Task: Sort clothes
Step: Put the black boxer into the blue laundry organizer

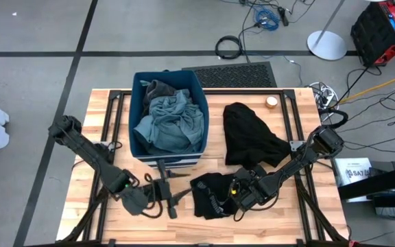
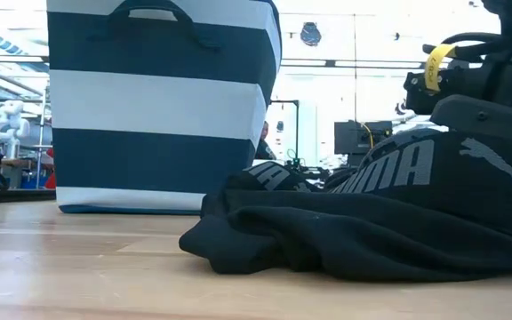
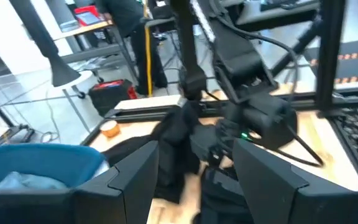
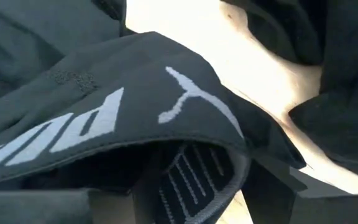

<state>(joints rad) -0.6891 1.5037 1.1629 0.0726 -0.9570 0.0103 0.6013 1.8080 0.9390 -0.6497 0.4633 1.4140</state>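
Near edge of the wooden slatted table (image 1: 101,103), left of centre: left gripper (image 1: 172,194), fingers spread, holding nothing, raised well above the wood, to the left of a crumpled black garment with white lettering (image 1: 211,194).

Near edge, centre: that black garment in a heap on the wood; right gripper (image 1: 233,194) pressed into its right side, fingers parted with folds of the fabric between them; firm hold or not cannot be told.

Middle, right of centre: second black soft fabric garment (image 1: 249,137), spread flat, apart from both grippers.

Middle to far edge, left of centre: tall navy-and-white striped rectangular bin (image 1: 137,103), upright, containing bunched grey-green garments (image 1: 170,123) with a dark grey piece (image 1: 160,88) at the far end.

Far edge, right: small round tan roll of tape (image 1: 271,101).
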